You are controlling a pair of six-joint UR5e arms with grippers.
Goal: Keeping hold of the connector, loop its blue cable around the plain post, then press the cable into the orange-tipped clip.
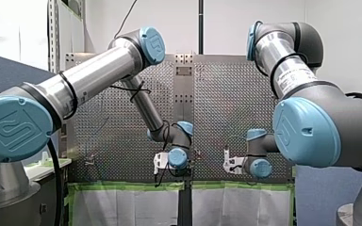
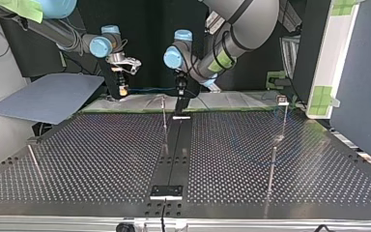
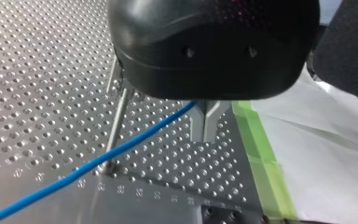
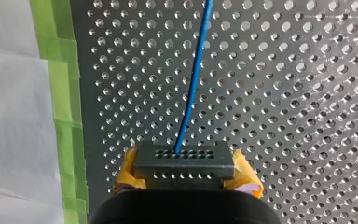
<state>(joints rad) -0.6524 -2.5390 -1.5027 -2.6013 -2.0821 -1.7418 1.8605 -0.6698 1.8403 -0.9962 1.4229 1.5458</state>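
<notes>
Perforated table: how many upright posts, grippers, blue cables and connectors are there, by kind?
Upright posts: 4
My left gripper and my right gripper: 2
Blue cable: 1
Connector: 1
Total: 8

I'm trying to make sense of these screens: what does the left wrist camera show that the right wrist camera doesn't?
Only the left wrist view: a thin plain post standing in the perforated table, and the left hand, its metal fingers closed on the blue cable. Only the right wrist view: the dark connector, gripped by the right hand between yellow pads. Both: the blue cable, the perforated table and green tape.
</notes>
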